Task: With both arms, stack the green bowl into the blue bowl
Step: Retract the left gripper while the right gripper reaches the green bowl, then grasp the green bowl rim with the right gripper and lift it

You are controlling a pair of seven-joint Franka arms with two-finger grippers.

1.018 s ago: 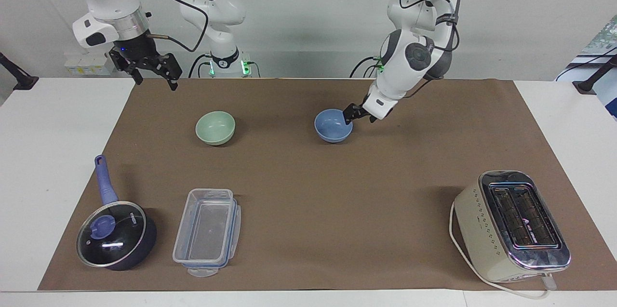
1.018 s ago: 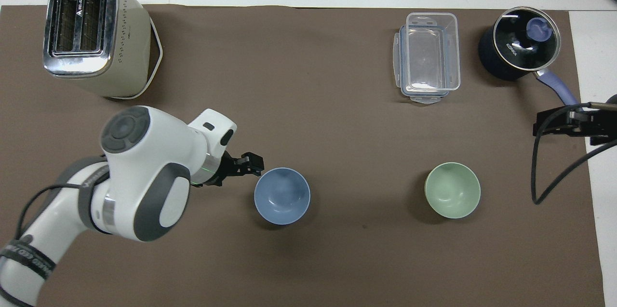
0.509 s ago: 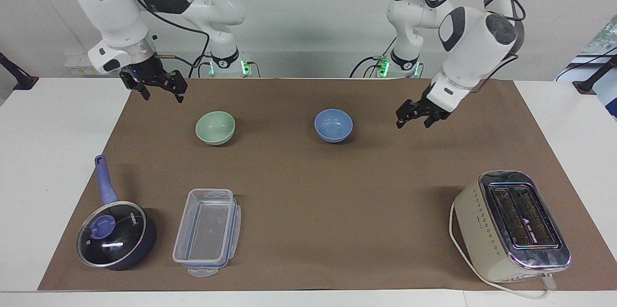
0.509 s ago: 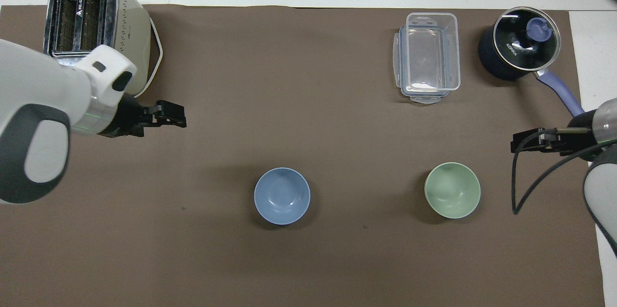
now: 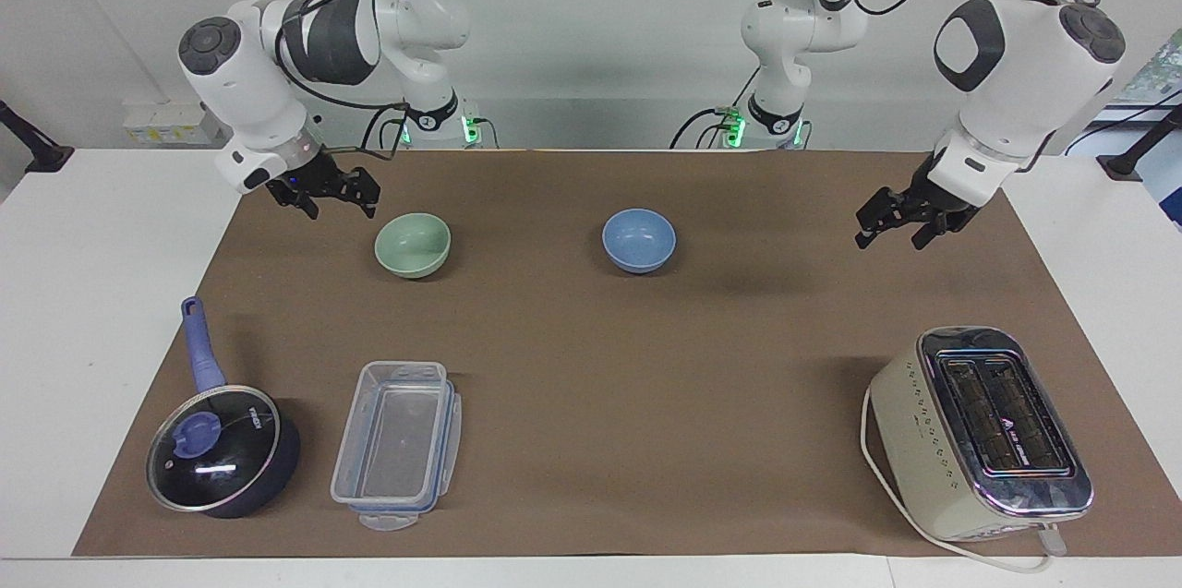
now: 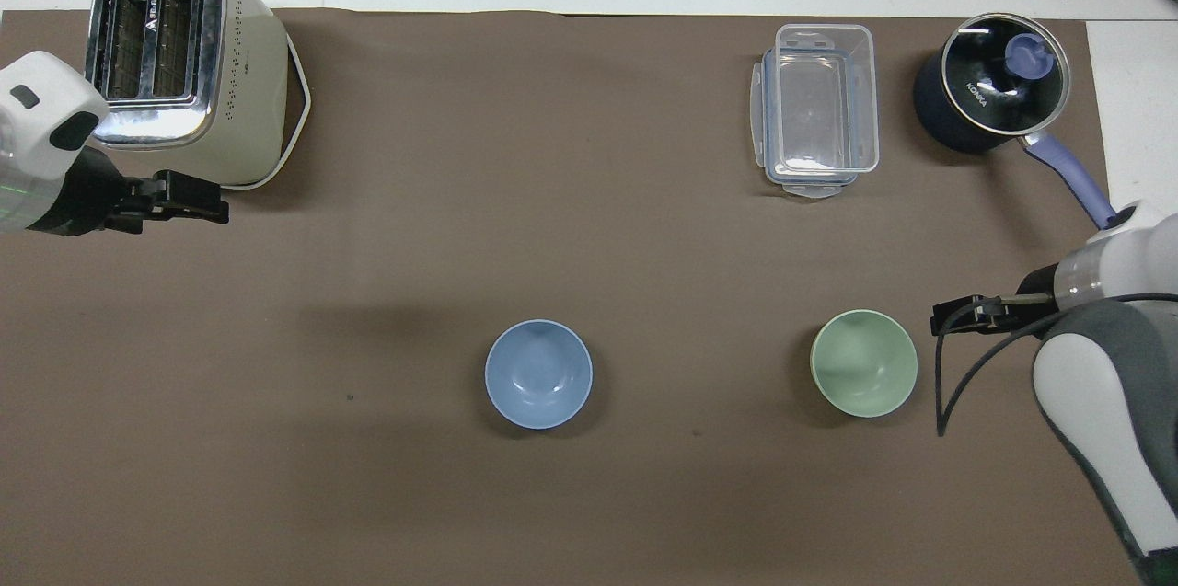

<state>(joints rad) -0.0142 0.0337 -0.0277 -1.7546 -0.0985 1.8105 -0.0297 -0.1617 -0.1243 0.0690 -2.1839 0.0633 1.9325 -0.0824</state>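
Note:
The green bowl (image 5: 413,244) (image 6: 863,362) and the blue bowl (image 5: 638,240) (image 6: 538,373) sit upright and apart on the brown mat, each empty. My right gripper (image 5: 340,211) (image 6: 937,319) hangs open well above the mat beside the green bowl, toward the right arm's end of the table, not touching it. My left gripper (image 5: 891,242) (image 6: 219,209) is open and empty in the air. It is over the mat toward the left arm's end of the table, well away from the blue bowl.
A cream toaster (image 5: 979,431) (image 6: 175,62) stands farther from the robots at the left arm's end. A clear plastic container (image 5: 397,445) (image 6: 817,108) and a dark blue lidded saucepan (image 5: 222,450) (image 6: 989,89) stand farther out than the green bowl.
My left gripper has drawn back from the blue bowl's rim toward its own end of the table. My right gripper has come down and closer to the green bowl. Neither bowl moved.

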